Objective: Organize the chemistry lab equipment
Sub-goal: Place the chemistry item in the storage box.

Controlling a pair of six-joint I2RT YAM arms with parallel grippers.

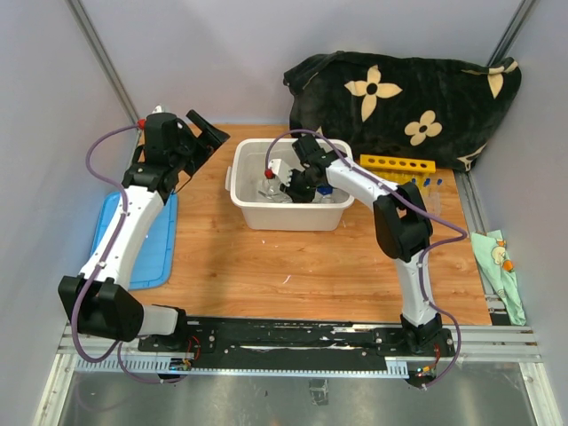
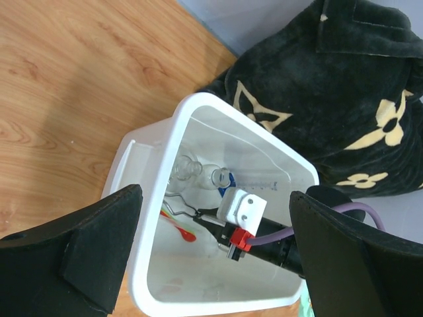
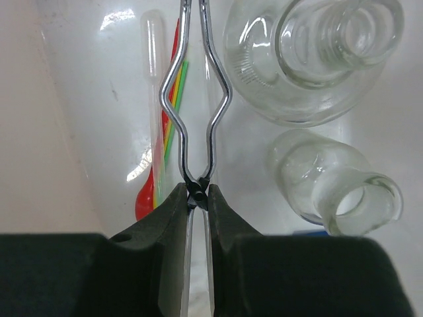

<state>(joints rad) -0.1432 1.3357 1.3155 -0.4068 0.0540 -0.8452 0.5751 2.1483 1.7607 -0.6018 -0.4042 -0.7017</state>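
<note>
Right gripper is pinched narrow on the metal tongs where the wires meet, inside the white tub, far-centre. Tongs look light, stiff and slick, so they may swivel. Glass beakers just right are fragile. Left gripper is wide open and empty.

left gripper: aloft, jaws spread wide | right gripper: pointing down, jaws pinched nearly together

The right claw, metal tongs and glass beakers crowd the tub, leaving one corner bare.
</note>
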